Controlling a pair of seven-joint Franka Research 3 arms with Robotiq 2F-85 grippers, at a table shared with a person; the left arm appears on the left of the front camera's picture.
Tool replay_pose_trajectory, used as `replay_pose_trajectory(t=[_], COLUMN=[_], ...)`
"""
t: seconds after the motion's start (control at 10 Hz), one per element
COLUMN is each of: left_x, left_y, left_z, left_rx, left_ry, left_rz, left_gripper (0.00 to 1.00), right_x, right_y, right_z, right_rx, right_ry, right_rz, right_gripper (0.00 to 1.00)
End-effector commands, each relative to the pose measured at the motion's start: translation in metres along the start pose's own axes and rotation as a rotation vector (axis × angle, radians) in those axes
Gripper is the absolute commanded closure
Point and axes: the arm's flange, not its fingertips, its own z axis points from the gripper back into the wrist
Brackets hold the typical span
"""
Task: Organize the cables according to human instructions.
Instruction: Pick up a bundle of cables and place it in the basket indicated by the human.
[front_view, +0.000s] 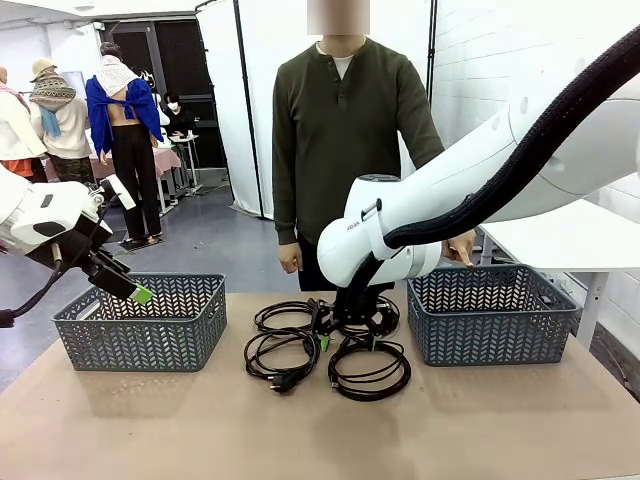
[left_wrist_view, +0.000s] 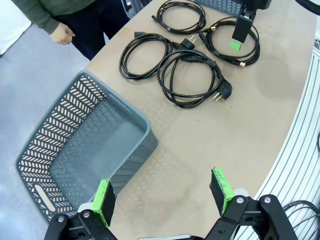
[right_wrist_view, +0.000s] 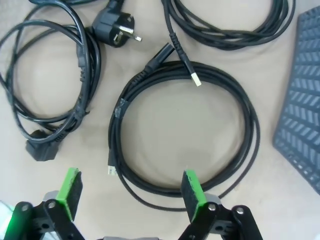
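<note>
grey floor (front_view: 220, 240), white partition panels (front_view: 255, 80) — white side table (front_view: 575, 248)

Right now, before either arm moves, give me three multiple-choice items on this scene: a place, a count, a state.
1. Where do the cables lie? A on the floor; B on the table; C on a chair.
2. How many cables are there? A two; B three; C four.
3. The right gripper is: A open above a cable; B shut on a plug; C shut, empty.
Answers: 1 B, all rest on the table; 2 C, four separate coils show in the left wrist view; 3 A, its jaws stand wide apart over a coil.
</note>
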Motion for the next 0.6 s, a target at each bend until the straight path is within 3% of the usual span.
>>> replay_pose_trajectory(t=[0.0, 0.5], left_x=[-0.0008, -0.0008], left_y=[0.0009, 0.0009], left_z=[-0.0004, -0.0004], left_rx=[-0.002, -0.002], left_ry=[-0.002, -0.002], left_rz=[0.01, 0.01], left_gripper=[0.0, 0.0], right_x=[0.0062, 0.0004], right_y=[0.0076, 0.0], right_z=[-0.0039, -0.0014], right_rx=[-0.015, 0.0], right_ry=[-0.015, 0.002], right_rz=[-0.021, -0.001], right_gripper=[0.0, 0.0])
